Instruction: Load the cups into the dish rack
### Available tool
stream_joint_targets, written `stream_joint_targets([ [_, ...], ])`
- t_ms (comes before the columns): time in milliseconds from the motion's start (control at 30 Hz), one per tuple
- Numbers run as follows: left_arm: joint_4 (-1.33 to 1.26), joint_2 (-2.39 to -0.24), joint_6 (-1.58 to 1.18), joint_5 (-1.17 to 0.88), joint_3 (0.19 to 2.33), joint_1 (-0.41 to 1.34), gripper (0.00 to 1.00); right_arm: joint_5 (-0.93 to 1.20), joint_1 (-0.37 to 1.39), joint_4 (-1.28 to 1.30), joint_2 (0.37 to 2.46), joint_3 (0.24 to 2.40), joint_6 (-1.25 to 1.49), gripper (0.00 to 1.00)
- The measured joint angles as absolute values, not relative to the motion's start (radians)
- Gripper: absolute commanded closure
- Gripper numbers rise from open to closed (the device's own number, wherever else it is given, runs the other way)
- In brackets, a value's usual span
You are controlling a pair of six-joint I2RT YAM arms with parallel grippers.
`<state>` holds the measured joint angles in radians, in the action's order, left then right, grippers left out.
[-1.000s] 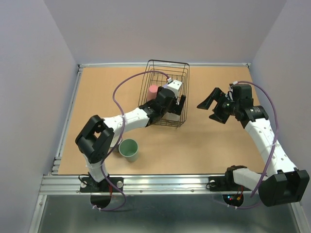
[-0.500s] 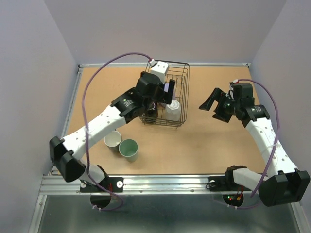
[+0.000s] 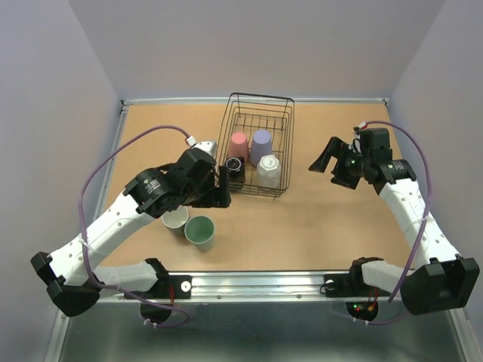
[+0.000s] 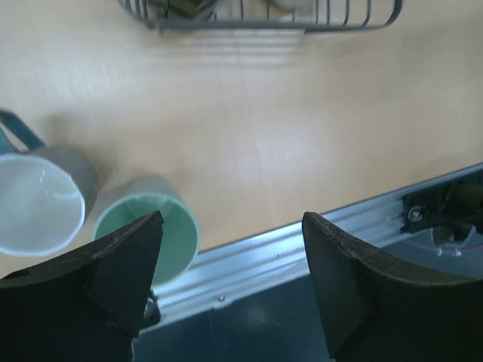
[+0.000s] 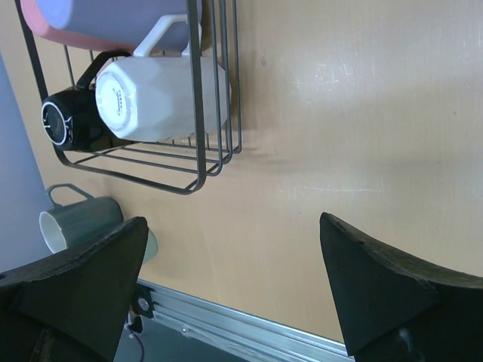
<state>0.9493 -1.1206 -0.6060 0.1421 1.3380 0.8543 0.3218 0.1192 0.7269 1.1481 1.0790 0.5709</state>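
the left arm has drawn back out of the black thin-wire dish rack [image 3: 256, 121] at upper centre of the top view. a second ago it was reaching into the basket. now the left gripper [image 3: 224, 187] hangs just off the rack's lower left corner. it came away with nothing: in the left wrist view its fingers stand wide apart with nothing held between them.

the black mug sits in the rack's lower left cell beside the white handled mug [image 3: 269, 170]. the small pink cup [image 3: 238, 142] and the lavender cup [image 3: 261, 141] are behind them, so four look loaded.

two remain on the tan wooden table [image 3: 317, 226], lower left of the rack: the grey-blue mug with cream inside [image 3: 175, 219] and the pale green cup [image 3: 200, 231], close together and mouths up. the left wrist camera already looks down on them, so one is likely next.

the right gripper [image 3: 323, 163], spread wide and empty, has hardly moved, right of the rack.
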Motion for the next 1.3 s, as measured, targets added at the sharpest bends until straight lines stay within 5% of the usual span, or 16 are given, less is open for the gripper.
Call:
stream_joint_targets([
  [700,0.956,-1.05,-0.764,0.034,0.995,0.877,0.31,0.337,0.119,0.727,1.092,0.965,0.554,0.0],
  [800,0.92,-1.057,-0.77,0.033,0.95,0.884,0.38,0.341,0.119,0.727,1.091,0.963,0.554,0.0],
  [867,0.894,-1.065,-0.772,0.034,0.924,0.884,0.51,0.342,0.119,0.727,1.091,0.963,0.554,0.0],
  [1033,0.848,-1.091,-0.771,0.036,0.896,0.886,1.0,0.345,0.119,0.727,1.091,0.963,0.554,0.0],
  [1300,0.912,-1.145,-0.748,0.06,1.076,0.889,1.0,0.345,0.119,0.727,1.091,0.966,0.554,0.0],
])
